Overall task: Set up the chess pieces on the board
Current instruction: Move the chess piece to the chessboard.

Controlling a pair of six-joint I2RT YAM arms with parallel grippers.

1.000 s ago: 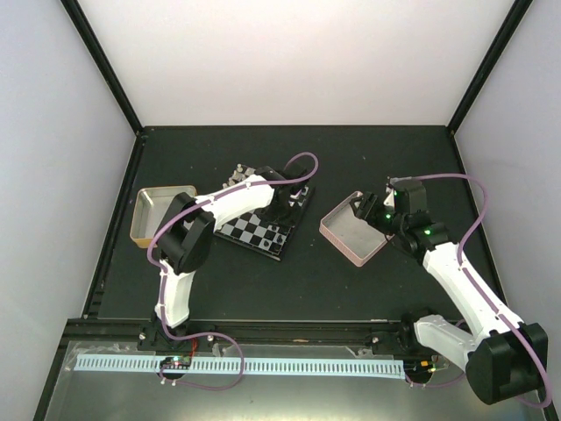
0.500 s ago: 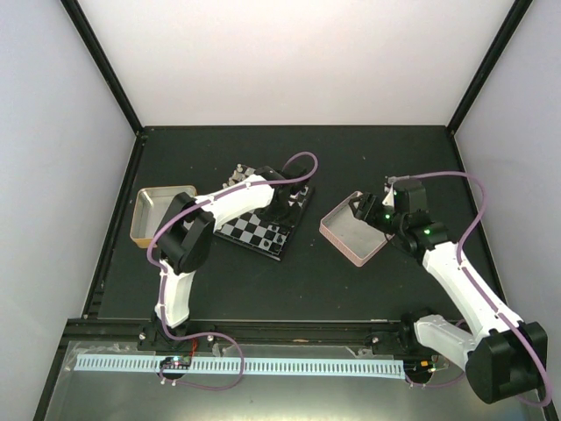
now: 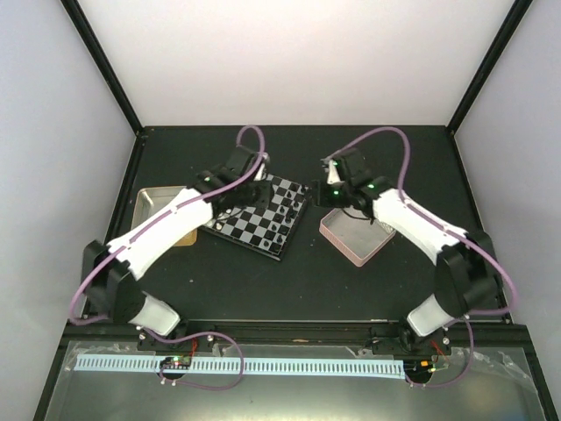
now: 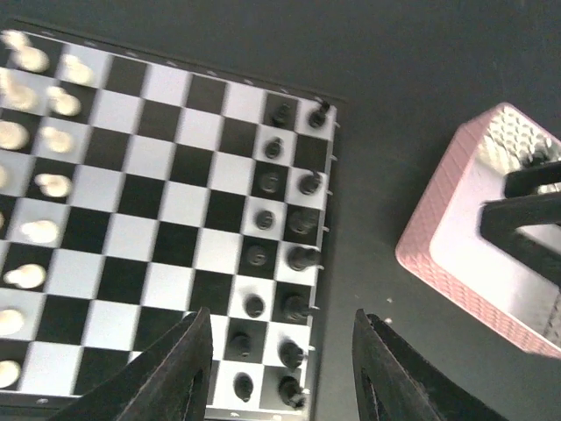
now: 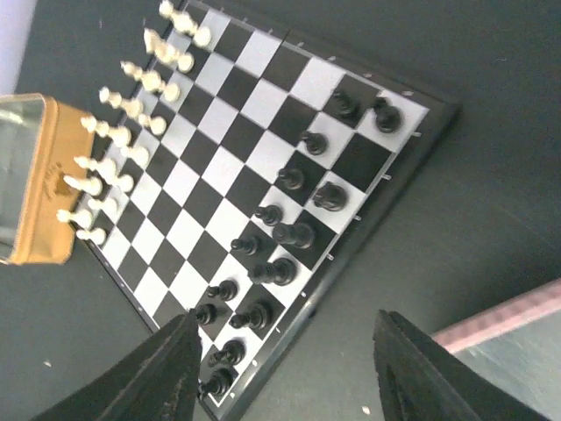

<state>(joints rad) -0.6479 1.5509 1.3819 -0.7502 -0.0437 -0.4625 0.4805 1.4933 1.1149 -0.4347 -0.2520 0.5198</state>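
Note:
The board [image 3: 245,224] lies at the table's middle, also in the left wrist view [image 4: 166,202] and the right wrist view [image 5: 219,167]. Black chess pieces [image 4: 302,257] stand in two rows along its right edge [image 5: 294,234]. Cream pieces [image 4: 39,231] stand in two rows on the opposite edge [image 5: 114,136]. My left gripper [image 3: 252,186] hovers over the board's far side, open and empty [image 4: 280,386]. My right gripper [image 3: 330,189] hovers off the board's right side, open and empty [image 5: 289,386].
A pinkish-rimmed tin [image 3: 355,237] sits right of the board, also in the left wrist view [image 4: 456,263]. A gold-rimmed tin [image 3: 145,206] sits left of the board, also in the right wrist view [image 5: 35,184]. Black frame posts and pale walls enclose the dark table.
The left arm has swung leftward, its gripper still over the board. The right gripper has moved from above the pinkish tin to the board's right side.

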